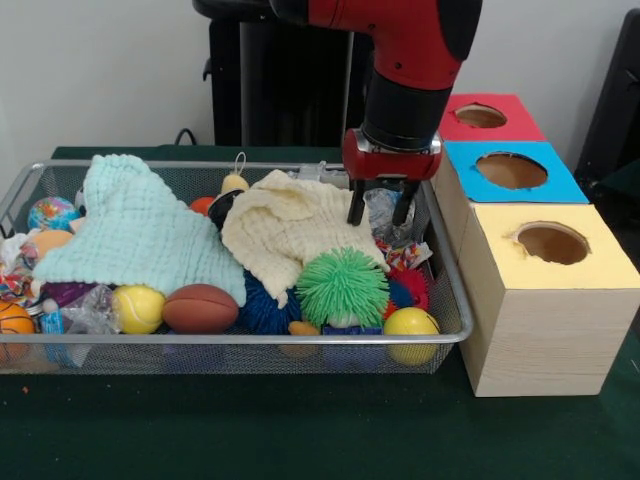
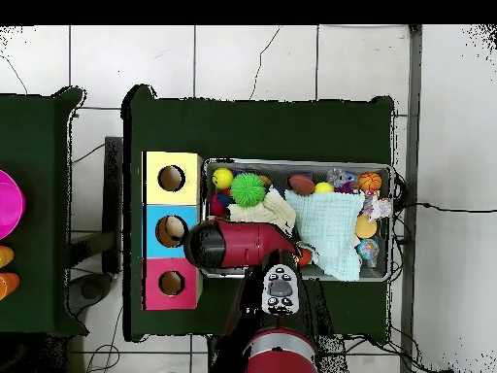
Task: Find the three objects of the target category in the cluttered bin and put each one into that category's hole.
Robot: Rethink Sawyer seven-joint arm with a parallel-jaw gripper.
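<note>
The wire mesh bin fills the left and middle of the front view, full of toys and cloths. It also shows in the overhead view. My gripper hangs open over the bin's far right corner, its fingertips just above the edge of a cream cloth and either side of a crumpled clear plastic piece. It holds nothing. Three boxes with round holes stand to the right: red, blue, yellow. In the overhead view the arm hides the gripper.
In the bin lie a mint cloth, a green spiky ball, yellow balls, a brown football, a blue spiky ball and an orange ball. The blue box's hole shows something tan inside.
</note>
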